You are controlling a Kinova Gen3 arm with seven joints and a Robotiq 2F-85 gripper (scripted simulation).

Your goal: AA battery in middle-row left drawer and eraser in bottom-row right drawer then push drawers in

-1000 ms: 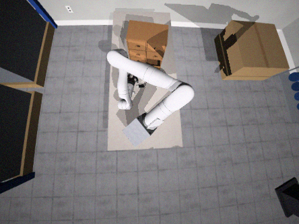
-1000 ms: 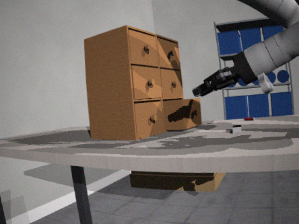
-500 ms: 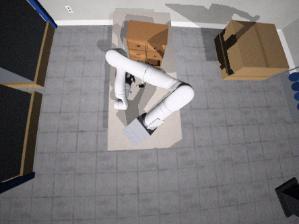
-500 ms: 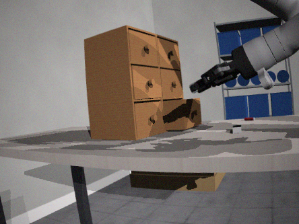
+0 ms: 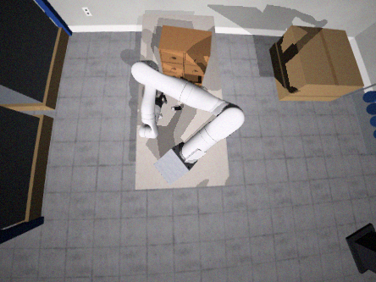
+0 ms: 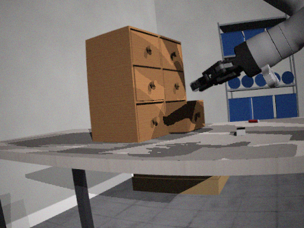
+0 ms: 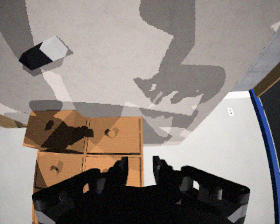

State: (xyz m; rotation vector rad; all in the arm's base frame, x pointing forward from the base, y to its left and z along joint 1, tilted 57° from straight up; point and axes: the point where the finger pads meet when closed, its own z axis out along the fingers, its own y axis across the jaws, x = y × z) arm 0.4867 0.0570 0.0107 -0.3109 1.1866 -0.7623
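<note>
Wooden small chest (image 6: pixel 110 87) has its bottom-right drawer (image 6: pixel 192 114) pulled out. Gripper (image 6: pixel 198 84) hovers before the chest's middle row, fingers partly closed, empty. Eraser (image 6: pixel 240 132) lies on the table beyond the drawer; AA battery unclear. Risk: bumping the open drawer, pulling it out.

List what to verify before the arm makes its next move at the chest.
1. Small orange-brown wooden chest upright on the grey table: ok.
2. Bottom-row right drawer pulled part way out, sitting level: ok.
3. Middle-row left drawer open for the battery: not ok, it is pushed in.
4. Black tool holds nothing, fingers a little apart: ok.
5. Tool apart from the chest, in the air before the drawer fronts: ok.
6. Small black-and-white block lying free on the table: ok. Whether the tiny red thing behind it is the battery: cannot tell.
</note>
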